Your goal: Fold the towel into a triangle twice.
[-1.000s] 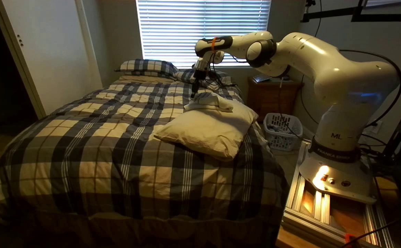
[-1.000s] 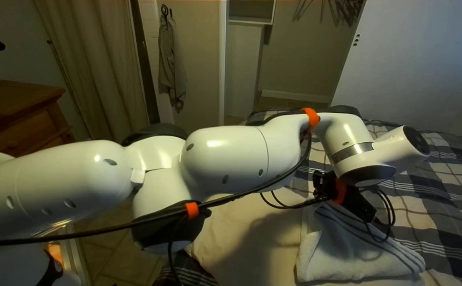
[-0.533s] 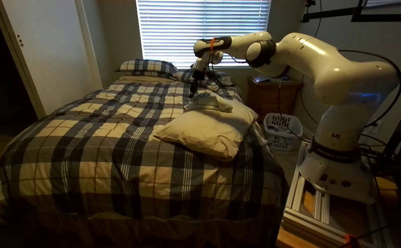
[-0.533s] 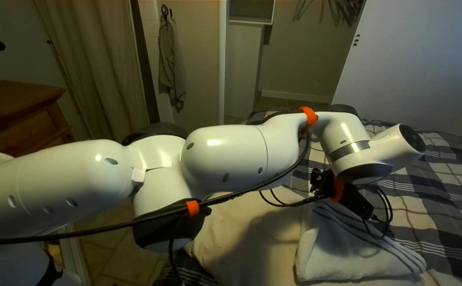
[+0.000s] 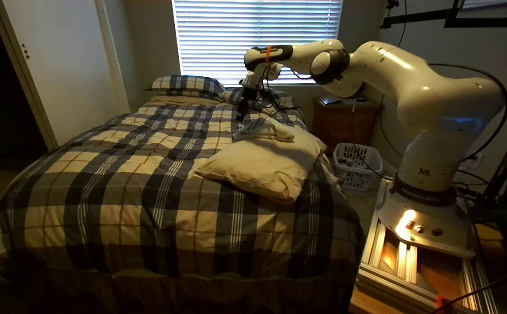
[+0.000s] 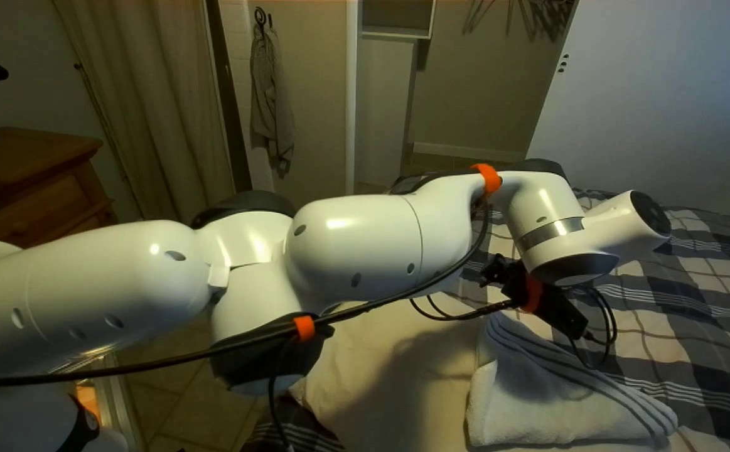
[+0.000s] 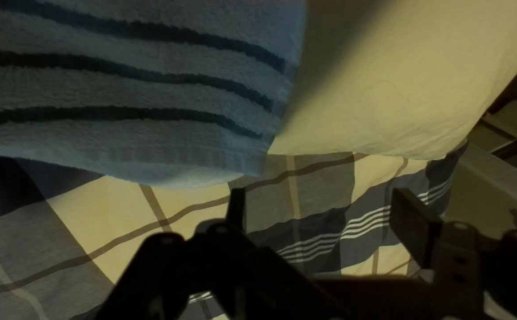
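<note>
Tool (image 7: 320, 200) wide near the striped towel (image 6: 559, 402); white basket (image 5: 354, 182) (fabric (image 5: 352, 164) inside) beside the bed (image 5: 122, 187).

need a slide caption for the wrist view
Open gripper over the plaid bedcover, with the striped towel at upper left and a cream pillow at upper right.

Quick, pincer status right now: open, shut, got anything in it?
Pincer: open, holding nothing; its jaws stand apart in the wrist view, with plaid bedcover showing between them and the striped towel outside.
</note>
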You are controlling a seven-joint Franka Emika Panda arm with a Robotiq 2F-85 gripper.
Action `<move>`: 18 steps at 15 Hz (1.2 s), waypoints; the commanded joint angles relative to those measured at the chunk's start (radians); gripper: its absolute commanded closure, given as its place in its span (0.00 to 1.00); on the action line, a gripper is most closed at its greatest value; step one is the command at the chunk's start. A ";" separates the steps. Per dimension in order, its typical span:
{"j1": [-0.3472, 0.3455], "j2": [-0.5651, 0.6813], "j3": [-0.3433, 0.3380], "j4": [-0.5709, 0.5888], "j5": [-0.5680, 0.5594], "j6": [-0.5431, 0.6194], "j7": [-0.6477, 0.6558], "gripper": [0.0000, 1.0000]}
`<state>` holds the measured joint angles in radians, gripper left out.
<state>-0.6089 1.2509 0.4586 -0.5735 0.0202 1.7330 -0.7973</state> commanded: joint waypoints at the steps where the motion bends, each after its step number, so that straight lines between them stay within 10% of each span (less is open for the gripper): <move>1: -0.020 -0.029 -0.005 -0.021 0.001 -0.010 0.019 0.00; 18: 0.007 -0.181 -0.272 -0.119 -0.261 0.202 0.154 0.00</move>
<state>-0.6073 1.1310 0.2212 -0.5945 -0.2023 1.8991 -0.7002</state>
